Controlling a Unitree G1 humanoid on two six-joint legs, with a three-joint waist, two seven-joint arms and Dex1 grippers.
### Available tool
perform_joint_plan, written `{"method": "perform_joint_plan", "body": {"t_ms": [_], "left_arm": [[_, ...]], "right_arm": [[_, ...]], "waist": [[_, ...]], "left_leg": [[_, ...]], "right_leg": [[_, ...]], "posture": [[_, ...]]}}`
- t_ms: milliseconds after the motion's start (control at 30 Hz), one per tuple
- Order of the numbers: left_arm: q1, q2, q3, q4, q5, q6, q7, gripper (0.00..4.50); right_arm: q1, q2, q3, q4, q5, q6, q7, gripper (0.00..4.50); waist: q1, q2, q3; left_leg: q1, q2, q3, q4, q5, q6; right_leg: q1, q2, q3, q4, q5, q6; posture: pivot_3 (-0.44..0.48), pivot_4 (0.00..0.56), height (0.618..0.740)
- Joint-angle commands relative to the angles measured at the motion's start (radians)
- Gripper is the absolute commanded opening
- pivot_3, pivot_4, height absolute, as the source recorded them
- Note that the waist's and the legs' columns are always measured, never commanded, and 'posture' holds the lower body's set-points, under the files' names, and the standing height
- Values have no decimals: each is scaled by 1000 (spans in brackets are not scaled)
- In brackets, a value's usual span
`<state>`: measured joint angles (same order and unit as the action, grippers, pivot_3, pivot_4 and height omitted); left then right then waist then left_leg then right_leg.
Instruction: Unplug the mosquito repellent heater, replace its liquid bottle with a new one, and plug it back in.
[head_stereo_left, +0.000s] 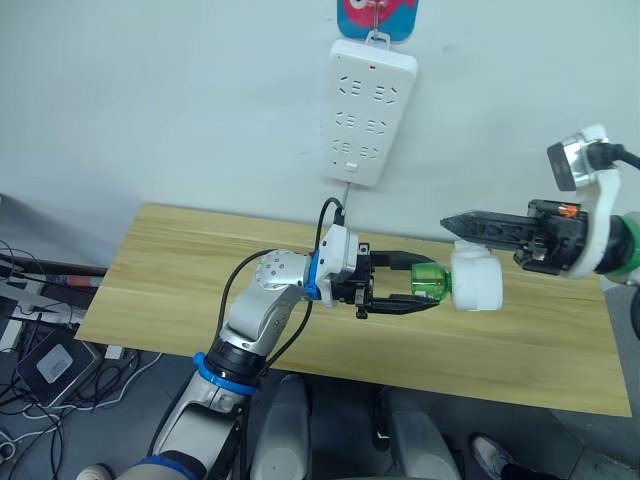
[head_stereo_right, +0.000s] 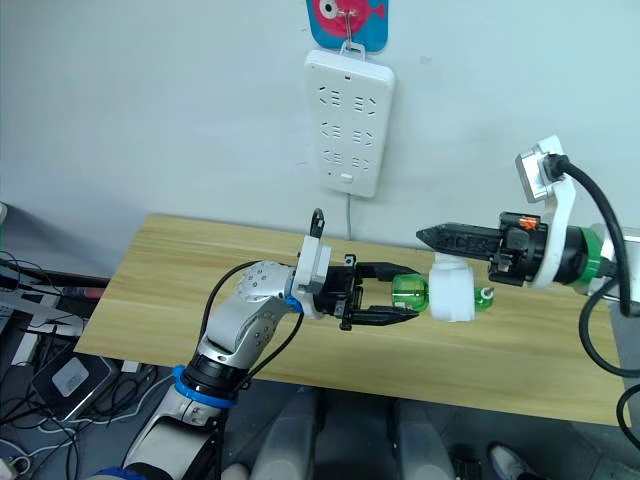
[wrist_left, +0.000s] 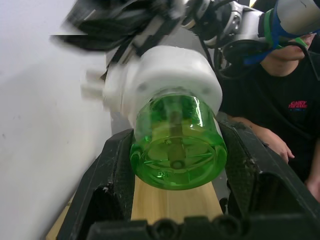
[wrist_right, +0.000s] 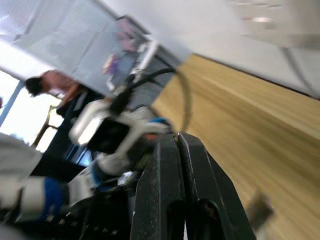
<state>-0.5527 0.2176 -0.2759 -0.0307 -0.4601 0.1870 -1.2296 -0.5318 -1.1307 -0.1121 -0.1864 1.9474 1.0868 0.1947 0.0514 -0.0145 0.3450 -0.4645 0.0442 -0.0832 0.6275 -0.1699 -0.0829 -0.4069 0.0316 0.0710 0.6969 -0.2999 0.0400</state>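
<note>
Left eye view: the left hand (head_stereo_left: 415, 288) reaches out level above the wooden counter (head_stereo_left: 180, 270), its fingers (wrist_left: 112, 175) closed around the green liquid bottle (head_stereo_left: 428, 281) still seated in the mosquito repellent heater (head_stereo_left: 476, 279). The right hand (head_stereo_left: 462, 226), arm extended level from the right, reaches in beside the heater from the other side, fingers pressed together. Both are held above the counter, below the wall-hung power strip (head_stereo_left: 367, 110).

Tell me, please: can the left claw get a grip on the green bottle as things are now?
Probably yes. The left claw already has its two fingers on either side of the green bottle, which sticks out of the white heater above the table. Nothing lies between fingers and bottle.
</note>
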Motion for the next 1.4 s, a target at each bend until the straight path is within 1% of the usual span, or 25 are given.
{"method": "perform_joint_plan", "body": {"t_ms": [33,167,300,367,467,567,700,733,767,900,1033,1100,1167,1200,1267,1333,1400], "left_arm": [[7,-2,-1,-60,-33,9,-9,2281],[8,0,3,-76,-47,28,-6,2281],[-16,-15,20,-42,-35,30,35,2281],[-31,-21,31,-17,-29,32,55,2281],[-37,-21,29,5,-10,8,54,2281],[-32,-16,18,21,3,-13,42,2281],[-36,-22,11,42,25,-37,54,2281],[-39,-25,11,48,30,-42,61,2281],[-43,-28,11,53,31,-43,64,2281],[-48,-32,14,53,20,-28,73,2281],[-44,-25,24,29,-20,32,79,2281],[-53,-11,38,18,-65,114,79,2281],[-73,12,59,28,-120,231,74,2281],[-84,25,69,42,-137,276,69,2281],[-117,67,85,90,-179,394,32,2281],[-144,105,88,132,-202,476,-12,2281],[-170,142,87,156,-238,570,-65,2281]], "right_arm": [[14,-6,-4,19,10,22,-33,77],[111,10,-14,22,-89,46,-6,77],[212,-5,-63,-35,-49,84,46,77],[282,-15,-97,-92,5,88,53,77],[358,-3,-147,-174,25,71,104,77],[383,13,-169,-229,25,33,161,77],[403,-16,-169,-288,25,-1,242,77],[411,-21,-165,-299,25,-12,253,77],[417,-23,-160,-310,25,-25,260,77],[446,-17,-134,-350,25,-87,235,77],[504,-61,-162,-392,25,-108,131,77],[530,-71,-197,-419,-115,-101,91,77],[563,-69,-236,-425,-297,-112,114,77],[587,-72,-255,-431,-391,-125,157,227],[652,-73,-307,-452,-562,-162,272,663],[715,-77,-331,-473,-749,-248,391,1348],[773,-89,-327,-481,-973,-396,517,2044]], "waist": [[0,0,0],[2,0,0],[1,0,0],[1,0,0],[1,0,0],[-2,0,0],[-4,0,0],[-4,0,0],[-4,0,0],[-3,0,0],[-4,0,0],[-4,0,0],[-4,0,0],[-4,0,0],[-3,0,0],[-5,0,0],[-9,0,0]], "left_leg": [[-1,0,0,0,0,0],[-1,0,-1,0,0,0],[-1,0,-1,0,0,0],[-1,0,0,0,0,0],[-1,0,-1,0,0,0],[-1,0,0,0,0,0],[0,1,0,0,0,0],[0,0,0,0,0,0],[0,0,0,1,0,0],[0,0,0,1,0,0],[-1,0,-1,0,0,0],[-1,0,-1,1,0,0],[0,0,-1,1,0,0],[0,0,-1,1,0,0],[0,0,-1,1,0,0],[0,0,-1,1,0,0],[0,0,-1,0,0,0]], "right_leg": [[0,0,0,0,0,0],[0,0,-1,0,0,0],[-1,0,-1,1,0,0],[-1,0,-1,1,0,0],[-1,0,-1,1,0,0],[-1,0,0,1,0,0],[-1,0,0,1,0,1],[-1,0,0,1,-2,4],[0,0,0,1,-2,4],[0,0,0,1,-2,4],[0,0,0,1,-2,4],[0,0,0,1,-2,4],[0,0,0,1,-2,4],[0,0,-1,1,-3,5],[0,0,-1,1,-3,5],[0,1,-1,1,-3,5],[0,1,-1,1,-3,5]], "posture": [[157,314,740],[166,320,740],[169,326,740],[169,326,740],[166,331,740],[154,333,740],[147,333,740],[147,333,740],[147,333,740],[149,332,740],[151,332,740],[150,332,740],[149,331,740],[146,328,740],[142,326,740],[135,323,740],[132,322,740]]}}
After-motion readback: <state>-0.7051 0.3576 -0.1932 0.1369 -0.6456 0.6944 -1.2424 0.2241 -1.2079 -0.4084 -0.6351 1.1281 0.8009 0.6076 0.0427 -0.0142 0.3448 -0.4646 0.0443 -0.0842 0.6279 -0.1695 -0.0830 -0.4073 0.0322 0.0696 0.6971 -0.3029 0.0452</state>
